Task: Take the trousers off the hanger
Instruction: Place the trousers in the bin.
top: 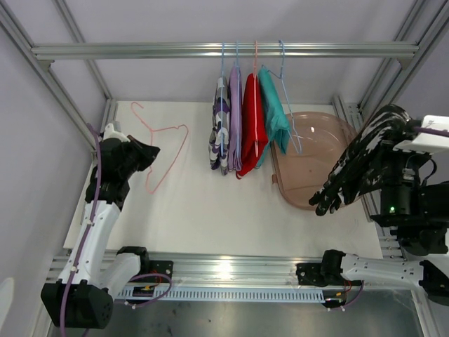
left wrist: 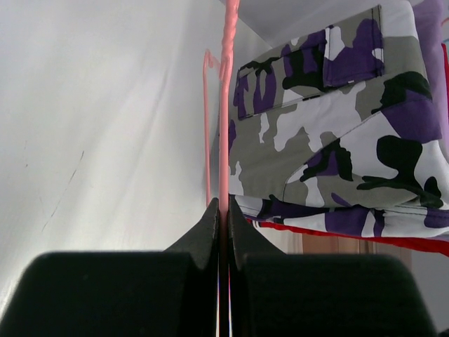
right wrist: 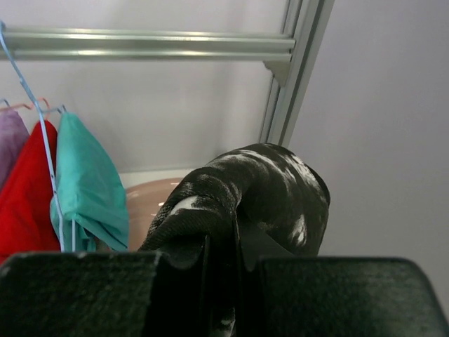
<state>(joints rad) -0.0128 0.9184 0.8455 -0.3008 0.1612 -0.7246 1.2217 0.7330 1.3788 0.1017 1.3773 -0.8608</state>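
My left gripper (top: 145,156) is shut on the wire of an empty pink hanger (top: 168,147), held over the left of the table; the wire (left wrist: 225,105) runs up between the closed jaws (left wrist: 223,210). My right gripper (right wrist: 235,242) is shut on the black white-speckled trousers (top: 358,161), which drape from it beside the pink basin (top: 309,184) and mostly hide it from above. Purple-and-white patterned (top: 219,133), lilac (top: 235,116), red (top: 252,126) and teal (top: 275,112) trousers hang on hangers from the rail. The patterned pair fills the upper right of the left wrist view (left wrist: 337,126).
An aluminium rail (top: 224,50) spans the back between frame posts. The teal pair's blue hanger (top: 291,116) sticks out to the right, above the basin. The white table (top: 203,210) ends at a metal front rail (top: 231,270).
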